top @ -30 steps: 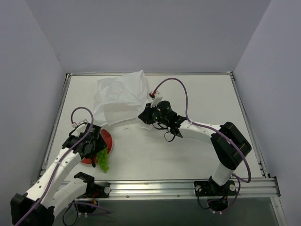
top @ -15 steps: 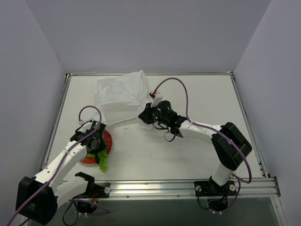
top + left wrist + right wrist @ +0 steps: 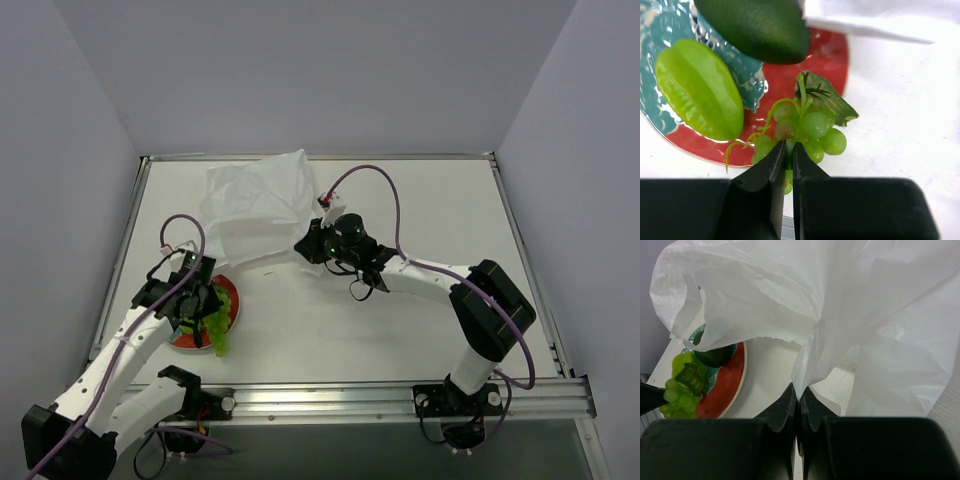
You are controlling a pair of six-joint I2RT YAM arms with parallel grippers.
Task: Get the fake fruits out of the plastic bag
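Observation:
The red-rimmed plate [image 3: 832, 55] carries a dark green round fruit [image 3: 760, 27] and a yellow-green ridged oval fruit [image 3: 697, 87]. A light green grape bunch [image 3: 815, 125] lies across the plate's near rim, partly on the table. My left gripper [image 3: 788, 150] is shut on the grape bunch [image 3: 218, 330]. The white plastic bag [image 3: 255, 200] lies crumpled behind the plate [image 3: 230, 292]. My right gripper [image 3: 799, 390] is shut on a pinched fold of the plastic bag [image 3: 840, 305] and holds it lifted. Nothing inside the bag shows through the film.
The bag's loose edge overhangs the far side of the plate [image 3: 727, 380]. The left wall runs close beside the plate, and the metal front rail [image 3: 380, 398] lies just below it. The right arm's purple cable [image 3: 385, 195] loops over the table's middle.
My left gripper has closed onto the grape bunch, and the left arm has shifted over the plate. The bunch moved slightly toward the plate. The right gripper and the bag stayed still.

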